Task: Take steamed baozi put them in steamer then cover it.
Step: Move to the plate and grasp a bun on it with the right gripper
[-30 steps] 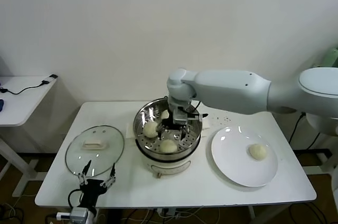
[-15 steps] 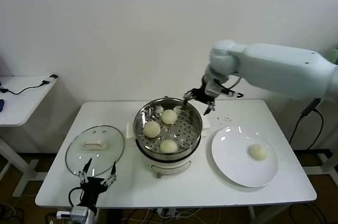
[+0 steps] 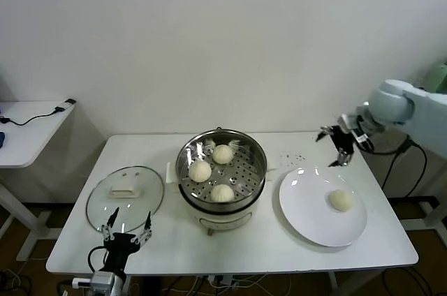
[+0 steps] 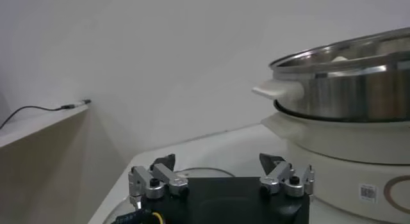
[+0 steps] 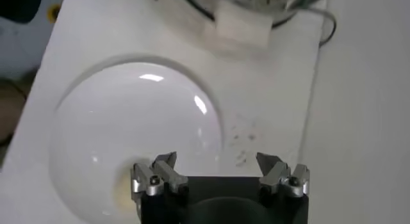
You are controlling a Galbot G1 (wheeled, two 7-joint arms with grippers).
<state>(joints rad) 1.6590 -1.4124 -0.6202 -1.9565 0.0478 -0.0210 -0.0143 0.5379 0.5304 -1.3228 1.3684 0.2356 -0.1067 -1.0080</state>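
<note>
Three steamed baozi (image 3: 211, 171) sit on the perforated tray inside the steamer (image 3: 190, 188), smooth, domed and cream-white, spaced apart in a loose triangle: one toward the wall, one toward the robot's left, one nearest the robot; being round, they show no long axis and simply rest dome-up; a fourth bun (image 3: 341, 200) of the same look lies alone on the white plate (image 3: 302, 209) to the robot's right of the steamer; the steamer is a shiny steel pot standing upright and uncovered on a white base at the middle of the bench (image 3: 279, 247), its open mouth facing up; the cover (image 3: 126, 197), clear glass with a metal rim, lies flat on the bench to the robot's left of the steamer, its white rectangular handle on top with the long side running roughly across the bench; the right pincer (image 3: 338, 144) hangs above the far edge of the plate, well apart from the bun there, jaws spread wide and holding nothing; the left pincer (image 3: 126, 230) waits low at the near bench edge, just beside the cover, jaws likewise wide and empty.
</note>
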